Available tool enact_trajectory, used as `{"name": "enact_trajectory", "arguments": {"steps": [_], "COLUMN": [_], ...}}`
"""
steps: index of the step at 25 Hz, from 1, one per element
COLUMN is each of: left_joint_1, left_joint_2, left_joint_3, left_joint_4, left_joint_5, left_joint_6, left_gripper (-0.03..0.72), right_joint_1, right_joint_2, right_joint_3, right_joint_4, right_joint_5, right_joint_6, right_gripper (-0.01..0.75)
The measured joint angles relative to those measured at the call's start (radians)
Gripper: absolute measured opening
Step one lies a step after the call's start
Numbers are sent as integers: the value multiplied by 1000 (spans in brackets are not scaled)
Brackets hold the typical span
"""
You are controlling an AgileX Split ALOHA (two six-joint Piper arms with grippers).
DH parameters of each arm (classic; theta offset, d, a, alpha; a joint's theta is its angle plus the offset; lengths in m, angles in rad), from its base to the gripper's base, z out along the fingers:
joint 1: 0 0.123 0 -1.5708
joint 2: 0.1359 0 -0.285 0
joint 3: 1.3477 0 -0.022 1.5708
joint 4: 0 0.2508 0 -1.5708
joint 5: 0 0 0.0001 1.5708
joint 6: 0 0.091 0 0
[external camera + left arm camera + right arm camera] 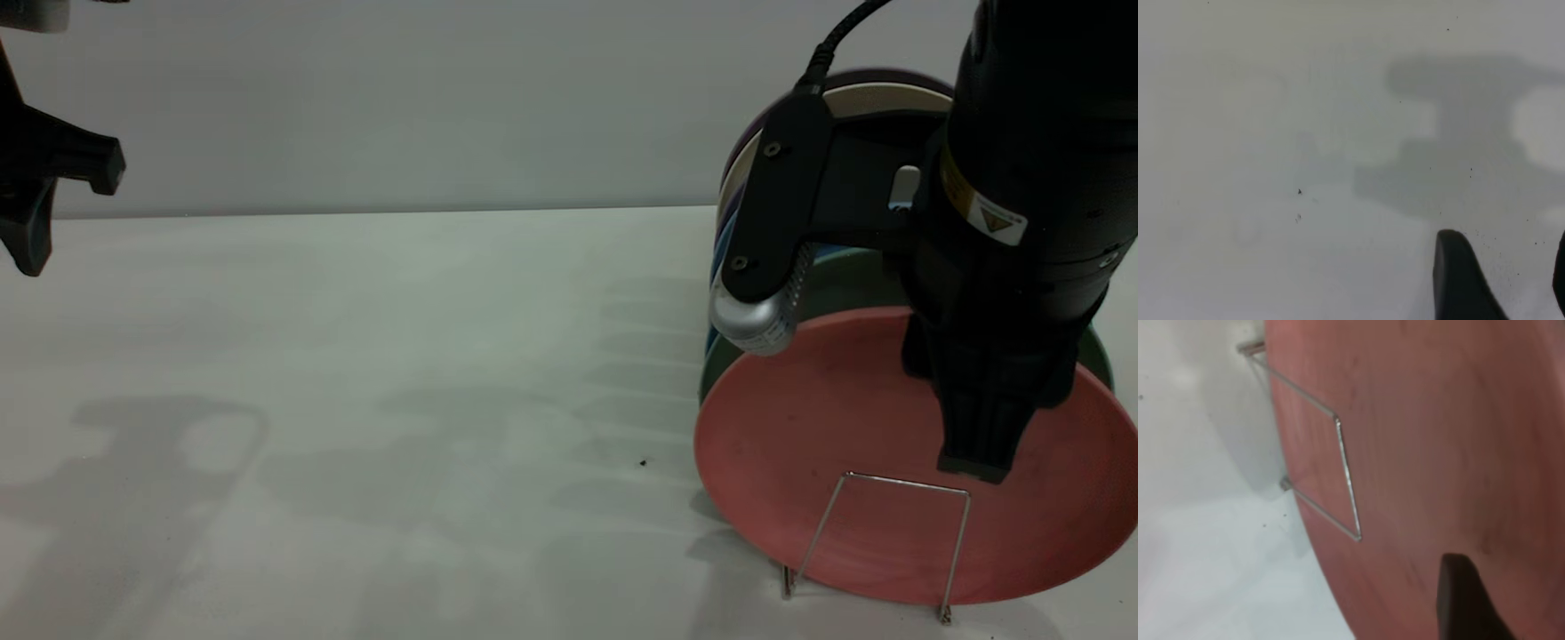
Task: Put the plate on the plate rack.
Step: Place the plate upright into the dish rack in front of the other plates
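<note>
- No word, brand or number can be read in any of the three views.
- The one sign in view is a small warning label (984, 206) on the right arm's black wrist housing, seen from the exterior view: a yellow strip beside a white patch that carries an orange-yellow triangle. Whatever symbol sits inside the triangle is too small to make out, and no lettering on the strip is legible.
- The salmon-pink plate (827, 462) bears only faint dark scuffs, no print or stamp.
- The worktop (400, 400) shows only dark specks, no markings.
</note>
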Motion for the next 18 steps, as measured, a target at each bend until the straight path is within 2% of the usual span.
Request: {"name": "enact_trajectory", "arguments": {"steps": [12, 18], "left_joint_1": [0, 0], "left_joint_2": [-11, -75], "left_joint_3": [0, 0], "left_joint_4": [0, 0], "left_joint_5": [-1, 10], "left_joint_6": [19, 69], "left_gripper": [381, 381], "right_joint_1": [0, 0], "right_joint_2": [-296, -432], "right_joint_3": [0, 3], "right_joint_4": [57, 65], "right_joint_5": [13, 37], "right_joint_6": [6, 115], "right_gripper": [362, 362]}}
